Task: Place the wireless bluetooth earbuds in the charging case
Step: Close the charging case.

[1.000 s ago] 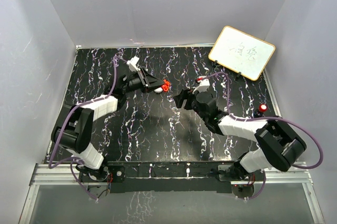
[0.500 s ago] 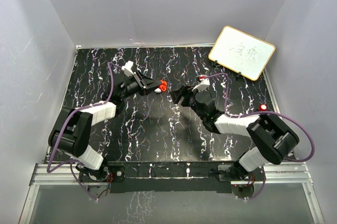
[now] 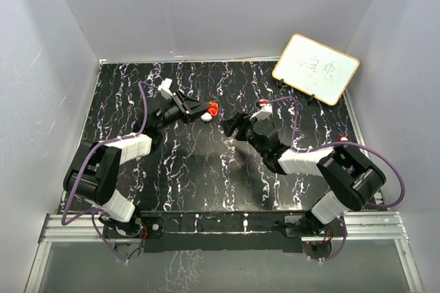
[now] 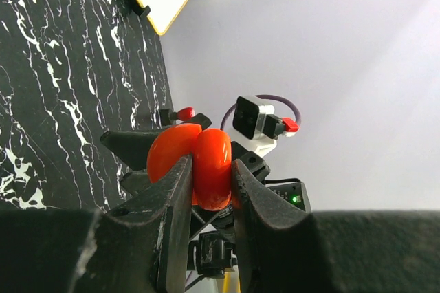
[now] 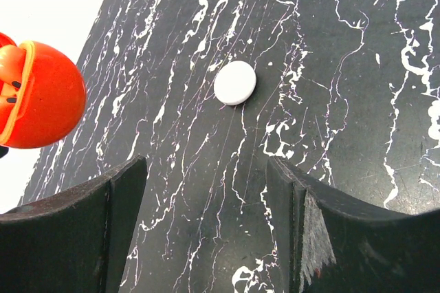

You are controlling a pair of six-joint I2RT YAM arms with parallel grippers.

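My left gripper (image 3: 206, 109) is shut on the red charging case (image 3: 214, 108) and holds it in the air above the table's middle back. In the left wrist view the fingers (image 4: 175, 190) clamp the case (image 4: 172, 150) from both sides. The case (image 5: 41, 93) hangs open at the left edge of the right wrist view, with a red lump in its open half; I cannot tell whether that is an earbud. My right gripper (image 3: 227, 126) is open and empty, just right of the case and pointing at it. No loose earbud shows clearly.
A white round puck (image 3: 206, 117) lies on the black marbled table under the case, also in the right wrist view (image 5: 235, 82). A small red round piece (image 3: 342, 139) lies at the right edge. A yellow-framed whiteboard (image 3: 315, 68) leans at the back right.
My right gripper has moved left and a little back toward the case. My left gripper has barely moved, with the case still held.
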